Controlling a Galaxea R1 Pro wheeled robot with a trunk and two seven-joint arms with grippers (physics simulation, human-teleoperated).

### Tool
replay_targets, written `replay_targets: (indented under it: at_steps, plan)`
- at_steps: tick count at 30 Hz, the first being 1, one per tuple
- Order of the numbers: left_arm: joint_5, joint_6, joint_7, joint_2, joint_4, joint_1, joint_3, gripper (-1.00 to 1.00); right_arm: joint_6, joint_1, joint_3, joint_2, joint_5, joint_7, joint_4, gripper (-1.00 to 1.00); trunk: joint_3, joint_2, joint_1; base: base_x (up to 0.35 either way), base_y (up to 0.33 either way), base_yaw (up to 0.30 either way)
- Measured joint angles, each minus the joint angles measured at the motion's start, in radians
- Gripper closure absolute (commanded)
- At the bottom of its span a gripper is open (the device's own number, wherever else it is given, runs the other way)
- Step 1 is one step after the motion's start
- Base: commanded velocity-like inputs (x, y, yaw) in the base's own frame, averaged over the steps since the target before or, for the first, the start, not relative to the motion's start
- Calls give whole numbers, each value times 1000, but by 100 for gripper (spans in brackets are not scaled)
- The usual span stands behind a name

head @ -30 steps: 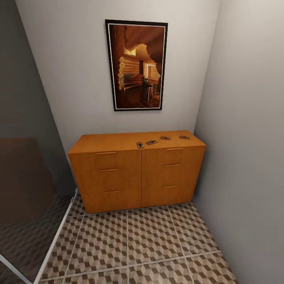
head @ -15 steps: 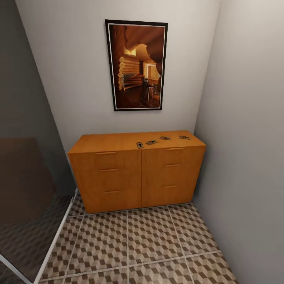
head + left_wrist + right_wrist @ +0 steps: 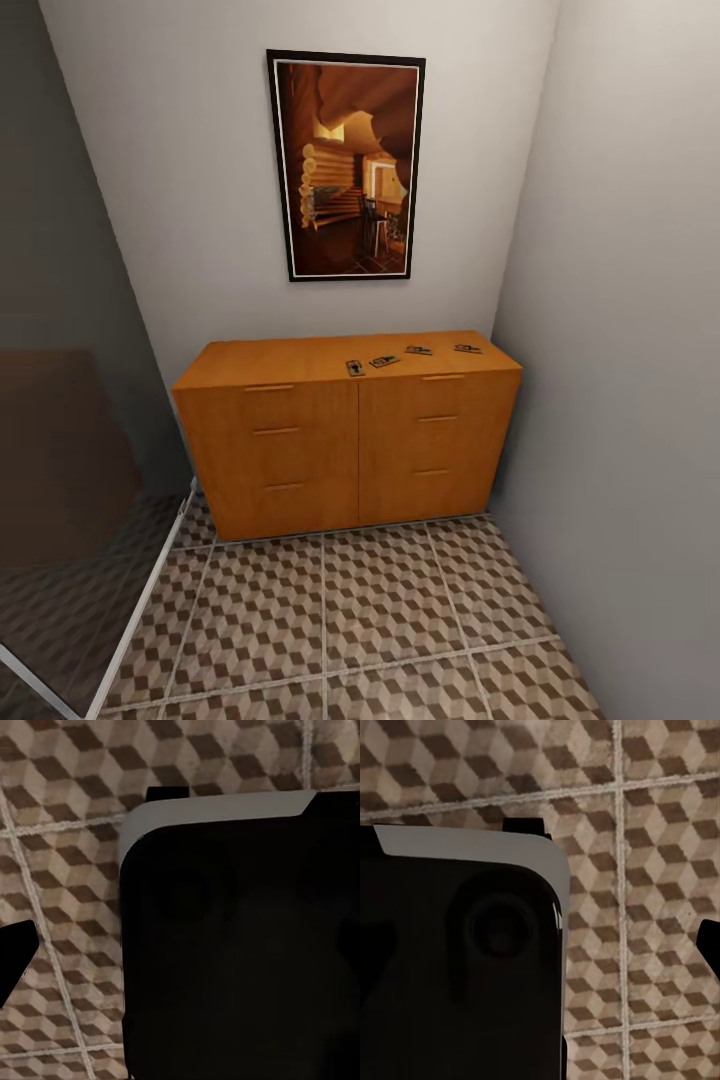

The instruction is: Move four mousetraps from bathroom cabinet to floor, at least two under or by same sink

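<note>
Approach stage: four mousetraps (image 3: 410,355) lie in a row on top of the cabinet (image 3: 350,440), at about 1 o'clock from its centre, none yet on the bathroom floor (image 3: 380,610). Judged next: drive closer, raise an arm. Wrist views show floor tiles and dark robot body (image 3: 240,945); finger opening cannot be told.

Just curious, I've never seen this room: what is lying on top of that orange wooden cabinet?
Four mousetraps lie in a loose row on the cabinet, toward its right end. Its drawers are closed, so their contents are hidden.
</note>
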Motion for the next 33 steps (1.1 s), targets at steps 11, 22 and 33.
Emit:
replay_targets:
  at_steps: [11,22,33]
  plan:
    - [2,8,1,20,-19,0,-1,-100,15,-3,1,0,0,-2,-107,-100,0,0,0,0,0,0]
    - [5,137,0,20,-99,-20,-1,-100,170,-4,1,0,0,-2,-233,-100,0,0,0,0,0,0]
    - [14,721,0,-5,-776,-36,0,-100,553,-4,-3,-58,-2,-1,-759,-100,0,0,0,0,0,0]
